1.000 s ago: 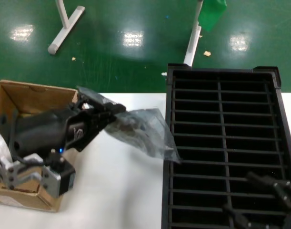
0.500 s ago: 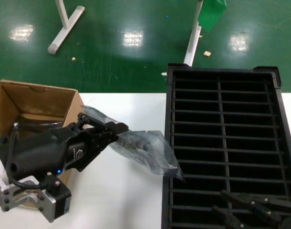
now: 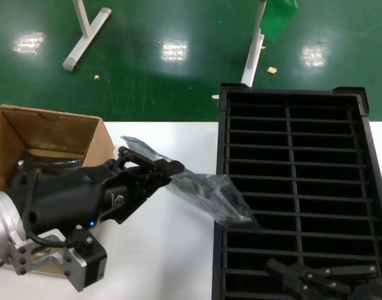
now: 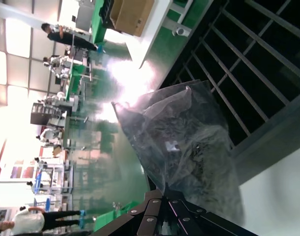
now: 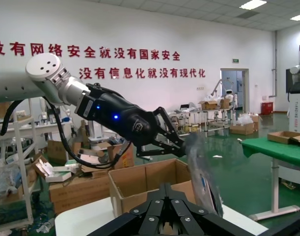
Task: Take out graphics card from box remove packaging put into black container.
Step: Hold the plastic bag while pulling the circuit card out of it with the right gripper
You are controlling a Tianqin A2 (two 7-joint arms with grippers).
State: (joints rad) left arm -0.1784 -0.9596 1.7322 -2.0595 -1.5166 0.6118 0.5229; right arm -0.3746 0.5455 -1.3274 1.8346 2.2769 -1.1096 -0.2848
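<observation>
My left gripper (image 3: 173,169) is shut on one end of the packaging (image 3: 214,195), a crinkly grey translucent bag. The bag hangs above the white table with its far end over the left rim of the black container (image 3: 291,128). A dark shape shows inside the bag; the graphics card itself cannot be made out. In the left wrist view the packaging (image 4: 189,142) fans out from my left gripper (image 4: 162,195). The box (image 3: 50,132) stands open behind that arm. My right gripper (image 3: 275,272) hovers shut and empty over the container's near slots. In the right wrist view it (image 5: 167,186) points at the box (image 5: 150,183).
The container's ribbed slots (image 4: 258,73) fill the right half of the table (image 3: 159,262). Green floor with white stand legs (image 3: 84,34) lies beyond the table's far edge. In the right wrist view the left arm (image 5: 115,115) reaches across above the box.
My left gripper has carried the bag to the right and lower, away from the box, so its end now overlaps the container's rim. My right gripper has slid left along the near slots.
</observation>
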